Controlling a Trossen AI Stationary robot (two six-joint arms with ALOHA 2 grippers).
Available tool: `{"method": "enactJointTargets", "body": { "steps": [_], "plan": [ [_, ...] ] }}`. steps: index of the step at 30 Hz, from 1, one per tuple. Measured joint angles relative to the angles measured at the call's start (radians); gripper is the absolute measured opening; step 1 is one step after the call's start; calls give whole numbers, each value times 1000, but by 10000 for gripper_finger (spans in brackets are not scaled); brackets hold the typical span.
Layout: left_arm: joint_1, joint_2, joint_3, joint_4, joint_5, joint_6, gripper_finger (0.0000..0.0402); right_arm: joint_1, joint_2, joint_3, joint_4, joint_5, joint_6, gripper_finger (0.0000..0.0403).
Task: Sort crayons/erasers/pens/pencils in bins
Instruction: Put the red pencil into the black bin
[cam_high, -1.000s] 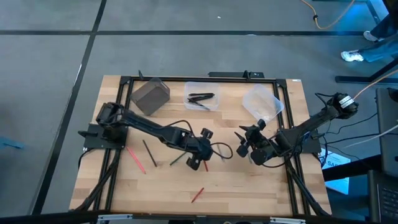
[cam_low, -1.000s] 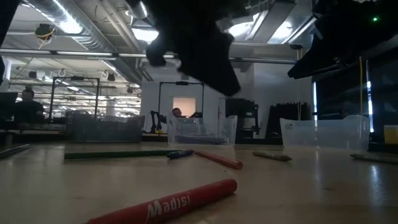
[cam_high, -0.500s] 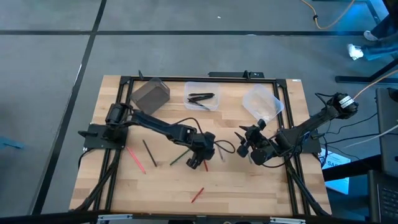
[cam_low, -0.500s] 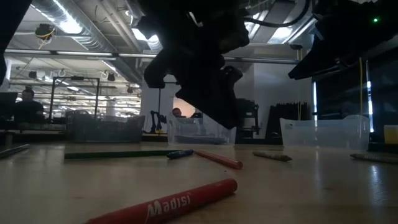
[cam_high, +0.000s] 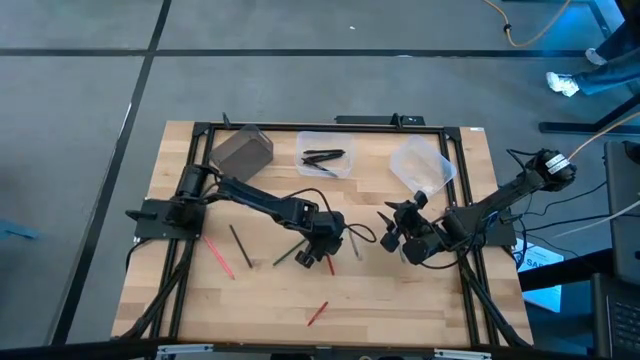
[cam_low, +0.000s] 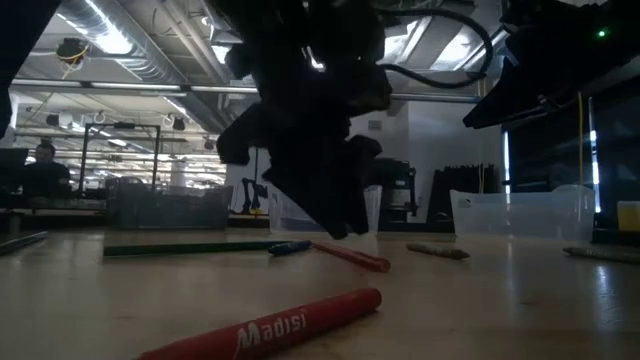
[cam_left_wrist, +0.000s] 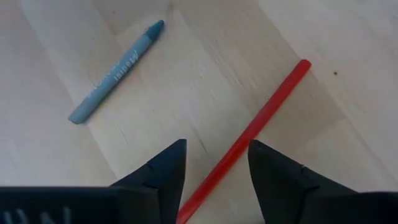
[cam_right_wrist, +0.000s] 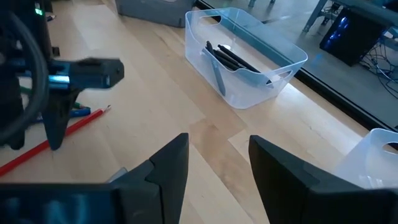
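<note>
The left tool (cam_left_wrist: 213, 163) is black, and between its fingers lies a plain red pencil (cam_left_wrist: 249, 134). Just beyond it lies a grey-blue crayon (cam_left_wrist: 115, 73) with faint lettering. The counter (cam_high: 400, 300) is pale wood with a black frame. Nearer the low camera, a red crayon (cam_low: 270, 327) carries white lettering. The right tool (cam_right_wrist: 214, 158) is black; ahead of it a clear tub (cam_right_wrist: 281, 68) holds black sticks (cam_right_wrist: 227, 57).

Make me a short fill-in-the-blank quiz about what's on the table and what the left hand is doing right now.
1. The left hand has its open fingers on either side of a ____ pencil.
2. Near it lies a ____ crayon.
3. The clear squarish tub holds several ____ pens.
4. The right hand holds ____.

Missing words: red; blue; black; nothing
</note>
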Motion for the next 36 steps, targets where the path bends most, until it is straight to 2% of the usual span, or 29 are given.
{"method": "enactJointTargets", "body": {
  "steps": [11, 23, 36],
  "plan": [
    [0, 56, 5, -30, 10, 13, 140, 0, 0, 0, -6, 0, 0, 172],
    [9, 60, 3, -34, -5, 12, 86, 0, 0, 0, -5, 0, 3, 172],
    [17, 60, 2, -10, -100, 67, 26, 0, 0, 0, -5, 0, 4, 172]
  ]
}}
